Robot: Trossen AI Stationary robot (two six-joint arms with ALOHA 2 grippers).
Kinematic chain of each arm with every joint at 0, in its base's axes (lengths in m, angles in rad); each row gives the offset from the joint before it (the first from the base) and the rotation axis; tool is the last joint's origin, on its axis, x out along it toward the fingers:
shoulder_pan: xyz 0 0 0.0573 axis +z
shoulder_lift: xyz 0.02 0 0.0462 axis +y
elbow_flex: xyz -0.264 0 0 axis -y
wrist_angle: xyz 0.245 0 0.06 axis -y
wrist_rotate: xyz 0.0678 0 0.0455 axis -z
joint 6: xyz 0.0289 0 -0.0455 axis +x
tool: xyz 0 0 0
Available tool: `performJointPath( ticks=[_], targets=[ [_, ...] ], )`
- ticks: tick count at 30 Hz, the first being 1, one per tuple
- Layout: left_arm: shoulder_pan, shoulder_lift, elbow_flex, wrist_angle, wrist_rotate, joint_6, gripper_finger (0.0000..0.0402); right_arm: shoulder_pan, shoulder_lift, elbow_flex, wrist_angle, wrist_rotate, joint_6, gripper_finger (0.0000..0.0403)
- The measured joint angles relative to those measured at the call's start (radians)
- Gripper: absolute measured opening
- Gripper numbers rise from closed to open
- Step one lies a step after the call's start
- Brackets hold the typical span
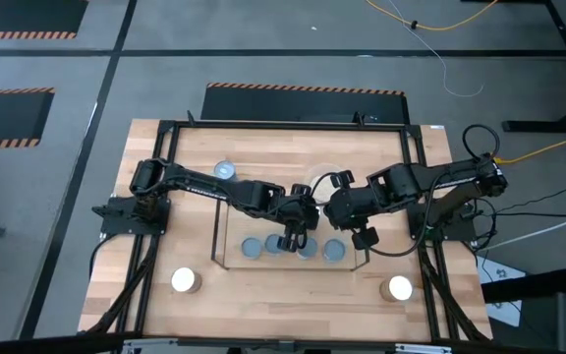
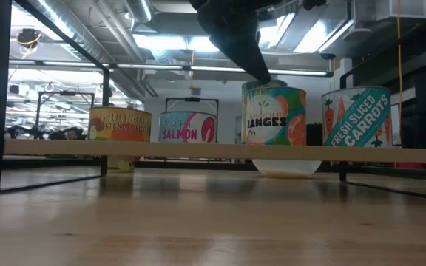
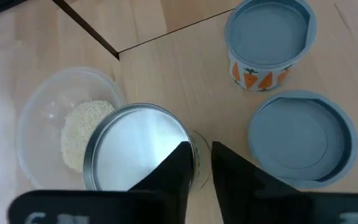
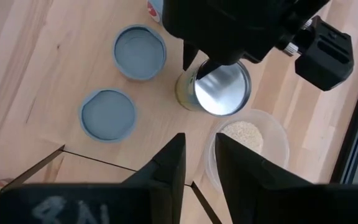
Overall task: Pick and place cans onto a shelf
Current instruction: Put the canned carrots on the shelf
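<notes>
Several cans stand upright in a row on the shelf's (image 1: 226, 231) flat top. In the low view they show as a tan can (image 2: 120, 125), a salmon can (image 2: 187, 127), an oranges can (image 2: 276, 114) and a carrots can (image 2: 357, 114). My left gripper (image 3: 202, 163) is opening to let go of a silver-topped can behind the oranges can. One of its fingers is over the lid and the other outside the wall, with a narrow gap between them. My right gripper (image 4: 201, 155) hovers open above the shelf's far edge and has nothing between its fingers. My left gripper stands astride the silver-topped can's top rim (image 3: 194, 146) on the side next to the blue-lidded cans. It slants down from the table's left. The can rests upright on the shelf. Whether the fingers touch the rim, I cannot tell.
A clear round dish (image 4: 253, 140) with pale grains sits by the shelf's far edge, close to the silver-topped can. A blue-topped can (image 1: 225, 171) stands on the table at the far left. Two white-topped cans (image 1: 184, 281) (image 1: 399, 288) stand near the front edge.
</notes>
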Motion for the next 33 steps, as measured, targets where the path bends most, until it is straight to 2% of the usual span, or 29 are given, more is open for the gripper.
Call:
performJointPath(
  ticks=[7,18,27,33],
  targets=[
    [-0.002,0.002,-0.002,0.027,0.000,0.001,0.0094,0.000,0.000,0.000,0.003,0.000,0.000,0.0092],
    [-0.002,-0.062,-0.003,0.038,0.000,0.008,0.0096,-0.001,0.000,0.000,0.010,0.006,0.001,0.0092],
    [0.006,-0.247,-0.003,-0.096,0.000,0.060,0.0096,-0.038,0.000,0.000,0.147,0.005,-0.001,0.0092],
    [0.006,-0.428,-0.014,-0.314,0.007,0.048,0.0096,-0.086,0.000,-0.033,0.207,-0.006,0.001,0.0092]
  ],
)
